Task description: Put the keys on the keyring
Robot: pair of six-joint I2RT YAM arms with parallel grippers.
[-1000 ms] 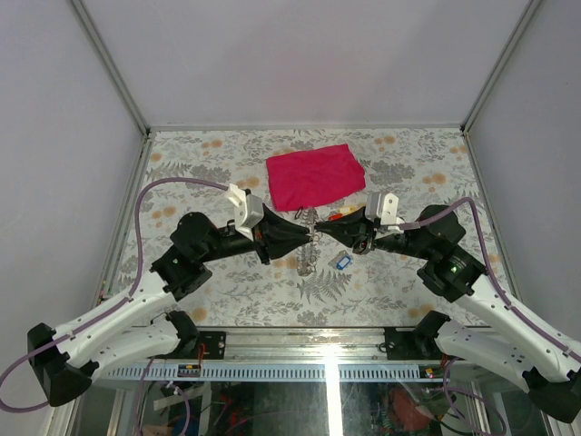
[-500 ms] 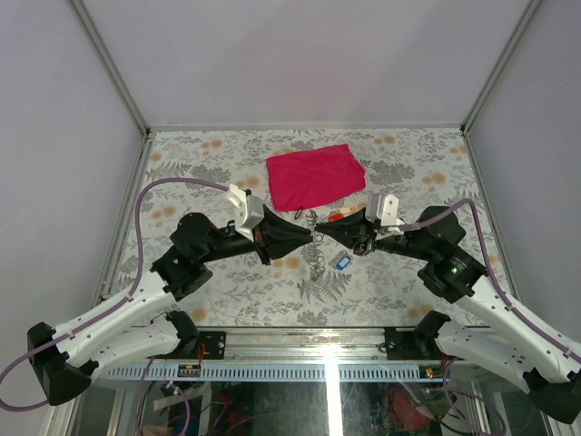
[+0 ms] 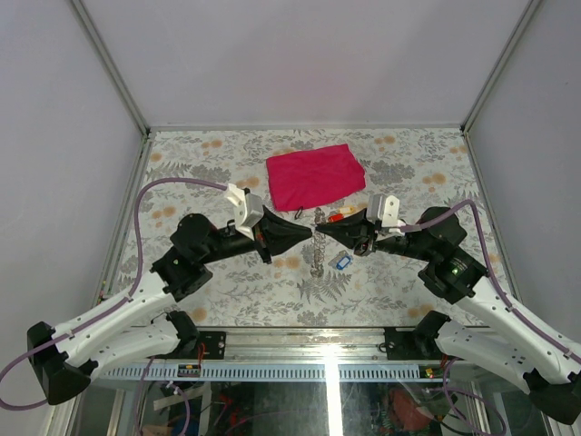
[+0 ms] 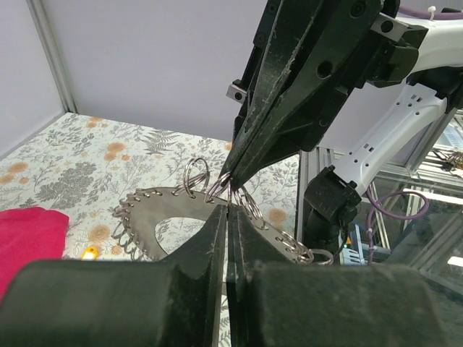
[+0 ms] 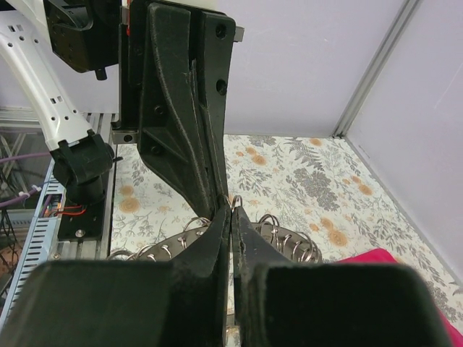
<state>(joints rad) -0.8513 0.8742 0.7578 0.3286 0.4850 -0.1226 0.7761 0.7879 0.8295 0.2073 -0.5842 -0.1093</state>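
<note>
Both grippers meet tip to tip above the middle of the table. The keyring, a flat silver band with a wide open centre and several small wire loops along its edge, hangs between and below them. My left gripper is shut on a small wire loop at the keyring's top. My right gripper is shut on one small loop at the keyring's top. An orange-headed key lies on the table behind the grippers. A blue-headed key lies under the right gripper.
A pink cloth lies flat at the back centre of the flower-patterned table. Pale walls with metal posts close in three sides. Purple cables loop over each arm.
My left gripper has closed onto the keyring. The keyring has shifted slightly right and now hangs straighter under the two tips. The right gripper stayed shut.
</note>
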